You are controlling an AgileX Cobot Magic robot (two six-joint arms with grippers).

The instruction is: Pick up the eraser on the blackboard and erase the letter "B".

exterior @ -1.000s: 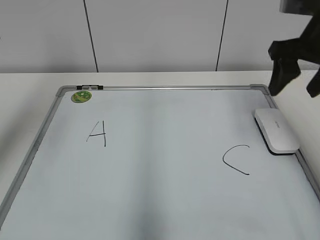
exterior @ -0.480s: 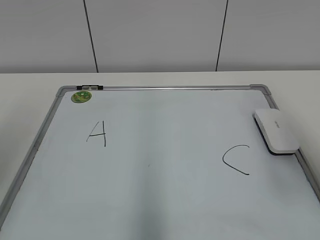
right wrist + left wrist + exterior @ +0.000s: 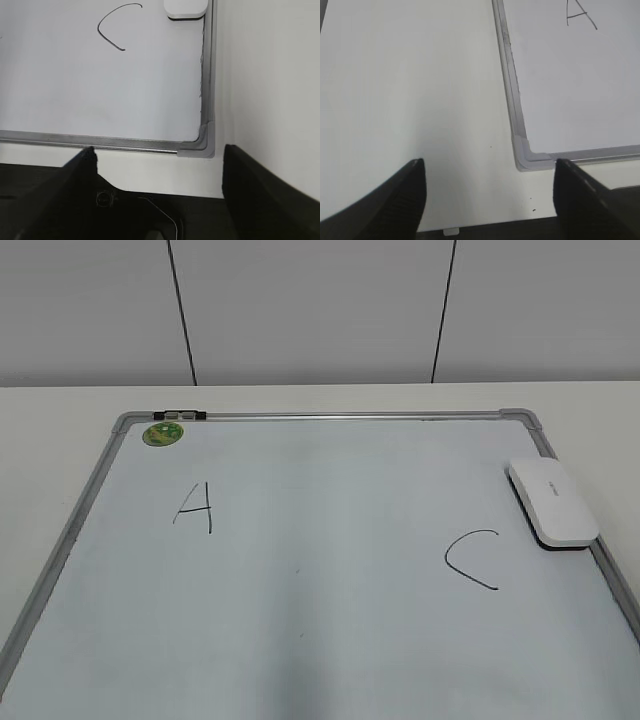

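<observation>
The eraser (image 3: pixel 553 502) lies on the whiteboard (image 3: pixel 320 640) at its far right edge, long side pointing far-left to near-right, nearer the right claw (image 3: pixel 157 190); both claws are wide open and empty

Neither of our arms shows in the exterior view. Our left claw (image 3: pixel 487 195) hangs with its two dark fingers spread wide and nothing between them, above the near left edge of the worktop. Our right claw (image 3: pixel 157 185) hangs the same way, fingers wide apart and holding nothing, over the near right edge.
</observation>
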